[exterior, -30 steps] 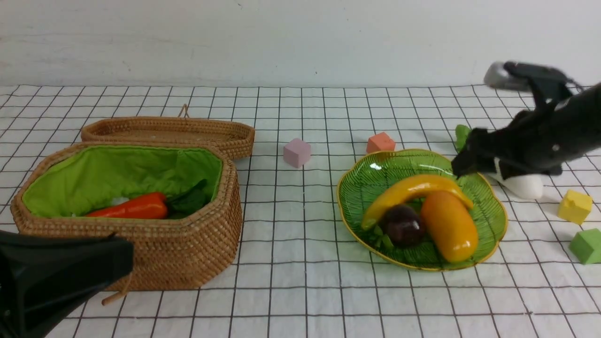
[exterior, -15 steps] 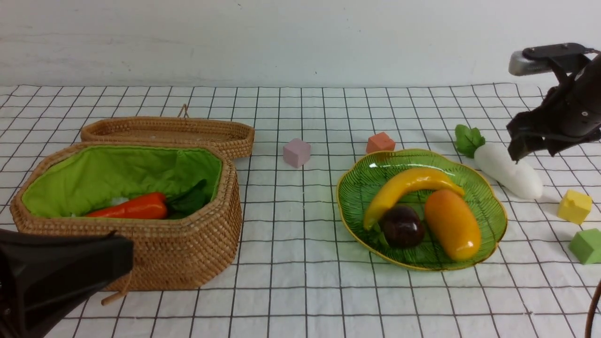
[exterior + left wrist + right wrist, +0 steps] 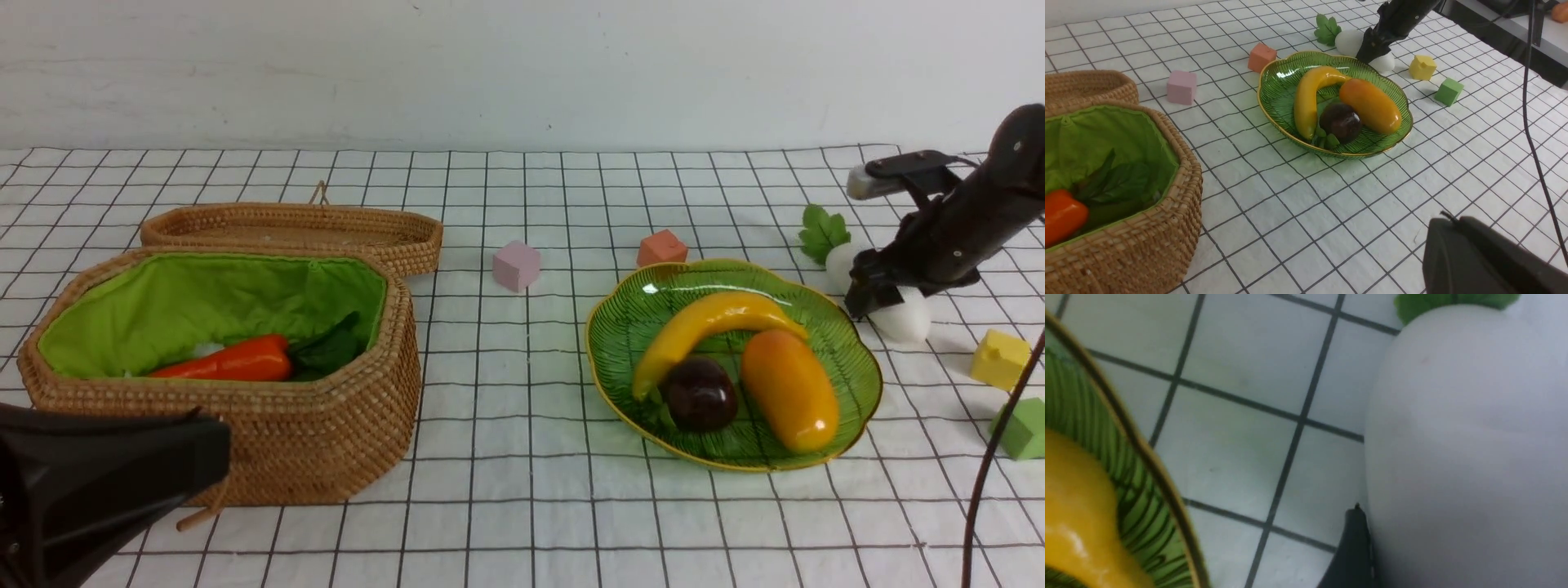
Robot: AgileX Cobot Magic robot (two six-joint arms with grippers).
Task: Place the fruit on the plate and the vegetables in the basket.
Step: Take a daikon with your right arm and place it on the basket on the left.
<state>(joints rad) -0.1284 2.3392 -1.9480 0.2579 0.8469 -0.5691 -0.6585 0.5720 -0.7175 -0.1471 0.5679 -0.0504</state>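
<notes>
The white radish with green leaves lies on the cloth just right of the green plate. My right gripper is down over its middle, jaws wide and astride it; in the right wrist view one finger stands against the radish's side and the other is hidden. On the plate lie the banana, mangosteen and mango. The basket at left holds the carrot and dark leaves. My left gripper hangs shut and empty in front of the basket.
The basket's shallow lid sits behind it. Foam cubes lie about: pink, orange right behind the plate, yellow and green right of the radish. A dark cable hangs at the right edge.
The right gripper left the plate's far right rim, swung up and right, then came down over the radish. The radish has shifted slightly. The left arm has not moved.
</notes>
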